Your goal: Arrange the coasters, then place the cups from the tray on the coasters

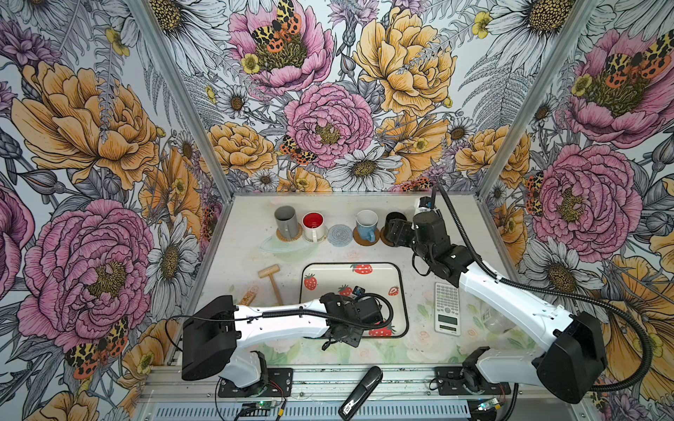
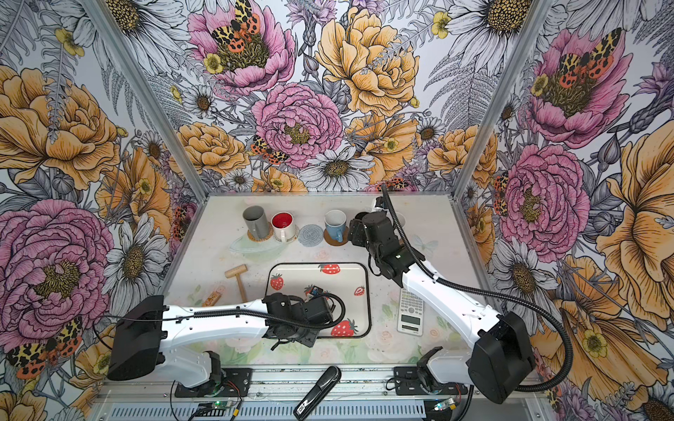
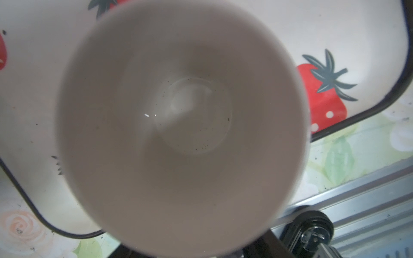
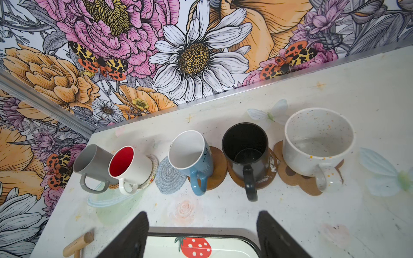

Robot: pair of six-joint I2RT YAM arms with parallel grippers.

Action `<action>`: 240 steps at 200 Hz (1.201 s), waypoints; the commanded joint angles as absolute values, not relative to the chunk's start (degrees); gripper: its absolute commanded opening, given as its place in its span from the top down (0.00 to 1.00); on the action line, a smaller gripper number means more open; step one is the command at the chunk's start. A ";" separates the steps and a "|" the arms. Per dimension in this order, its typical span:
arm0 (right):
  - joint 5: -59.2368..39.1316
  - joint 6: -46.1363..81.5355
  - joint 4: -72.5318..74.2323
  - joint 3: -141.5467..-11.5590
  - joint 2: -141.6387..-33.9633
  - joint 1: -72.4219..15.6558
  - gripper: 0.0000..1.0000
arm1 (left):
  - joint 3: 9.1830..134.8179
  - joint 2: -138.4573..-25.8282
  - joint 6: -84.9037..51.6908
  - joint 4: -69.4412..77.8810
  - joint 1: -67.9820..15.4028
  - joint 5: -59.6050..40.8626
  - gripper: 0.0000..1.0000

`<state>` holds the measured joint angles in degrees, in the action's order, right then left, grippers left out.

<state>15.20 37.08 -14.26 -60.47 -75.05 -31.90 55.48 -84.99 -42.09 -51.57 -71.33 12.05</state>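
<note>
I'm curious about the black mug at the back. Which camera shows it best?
The right wrist view: the black mug appears whole, handle included. In both top views the right arm hides most of it. The left wrist view misses it.

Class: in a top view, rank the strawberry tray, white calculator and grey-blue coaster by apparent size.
Largest: strawberry tray.
Then: white calculator.
Smallest: grey-blue coaster, though it lies farther from the camera.

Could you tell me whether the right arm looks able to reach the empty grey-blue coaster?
Probably yes: the right gripper hangs open close by, and the grey-blue coaster lies bare, approachable from above, though the red-lined mug and blue mug flank it closely.
</note>
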 commanded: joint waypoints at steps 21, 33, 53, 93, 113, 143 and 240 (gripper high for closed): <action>14.77 37.44 -12.83 -60.31 -75.67 -31.46 0.22 | 55.09 -85.76 -42.54 -50.20 -70.74 14.68 0.53; 14.68 37.44 -12.84 -60.29 -75.76 -31.46 0.22 | 55.03 -86.11 -42.45 -50.09 -70.70 14.89 0.55; 14.70 37.50 -12.85 -60.29 -75.92 -31.42 0.22 | 54.93 -86.40 -42.70 -49.84 -70.71 15.29 0.59; 14.50 37.52 -12.77 -60.34 -76.36 -31.38 0.22 | 54.21 -86.32 -42.80 -48.47 -70.77 15.91 0.62; 14.33 37.52 -12.76 -60.40 -76.53 -31.29 0.22 | 53.90 -86.72 -42.93 -47.49 -70.72 15.95 0.64; 13.42 37.50 -12.61 -60.57 -76.90 -31.20 0.22 | 53.99 -87.53 -43.42 -47.14 -70.75 16.82 0.69; 12.66 37.53 -12.25 -60.47 -77.17 -31.03 0.22 | 53.48 -87.06 -43.93 -46.57 -70.38 17.61 0.97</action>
